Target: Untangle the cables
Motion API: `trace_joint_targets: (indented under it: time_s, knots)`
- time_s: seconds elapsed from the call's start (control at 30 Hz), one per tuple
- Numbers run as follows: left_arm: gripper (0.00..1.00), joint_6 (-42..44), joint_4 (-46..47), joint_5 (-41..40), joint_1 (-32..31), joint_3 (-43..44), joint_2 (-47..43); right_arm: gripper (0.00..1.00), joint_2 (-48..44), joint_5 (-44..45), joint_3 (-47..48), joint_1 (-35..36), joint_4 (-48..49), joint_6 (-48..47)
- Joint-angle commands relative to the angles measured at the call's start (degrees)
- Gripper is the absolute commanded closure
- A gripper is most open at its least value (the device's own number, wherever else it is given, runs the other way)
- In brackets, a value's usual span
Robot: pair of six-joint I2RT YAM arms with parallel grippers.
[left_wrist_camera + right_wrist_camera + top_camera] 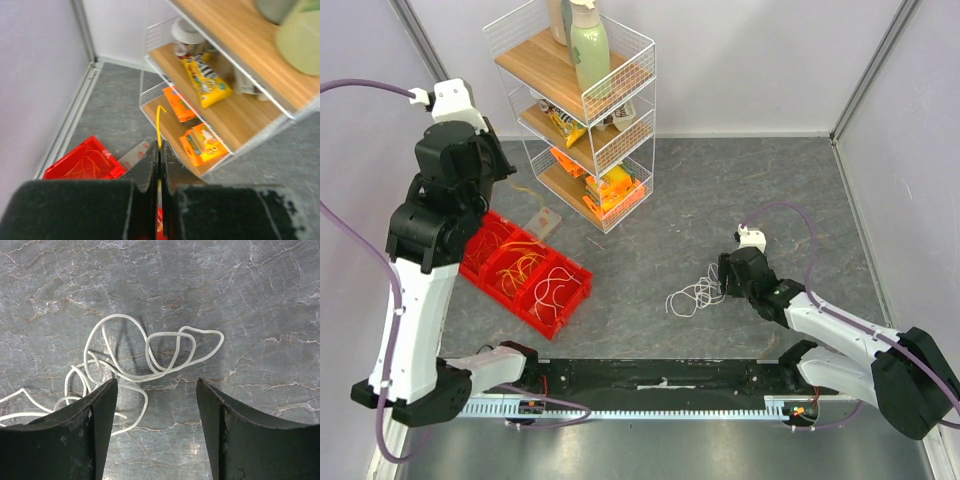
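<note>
A tangle of white cables [698, 293] lies on the grey table, and in the right wrist view the loops of these white cables [150, 355] spread just ahead of the fingers. My right gripper [156, 382] [724, 277] hovers open at the tangle's right edge and holds nothing. My left gripper [160, 147] [503, 168] is raised at the back left, shut on a thin yellow cable [159, 125] that sticks up past its tips. A red bin [505, 298] holds orange, yellowish and white cables in separate compartments.
A white wire shelf rack [582, 110] with snack packets and bottles stands at the back, close to the left gripper. A flat clear packet [542, 220] lies between rack and bin. Walls close in the left, back and right sides.
</note>
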Motion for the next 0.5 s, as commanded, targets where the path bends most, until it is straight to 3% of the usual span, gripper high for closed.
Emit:
trace_joint_targets:
  time_s: [0.0, 0.27, 0.47]
  knots:
    - [0.98, 0.9, -1.7, 1.0, 7.5, -0.9, 2.1, 0.28, -0.9, -0.1, 0.0, -0.2, 2.0, -0.8]
    - [0.98, -5.6, 5.1, 5.6, 19.3, -22.3, -2.6, 0.28, -2.9, -0.5, -1.0, -0.2, 2.7, -0.9]
    - [0.98, -7.0, 5.8, 3.5, 20.6, -22.4, -4.5, 0.28, -2.1, -0.7, -0.7, -0.2, 2.8, -1.1]
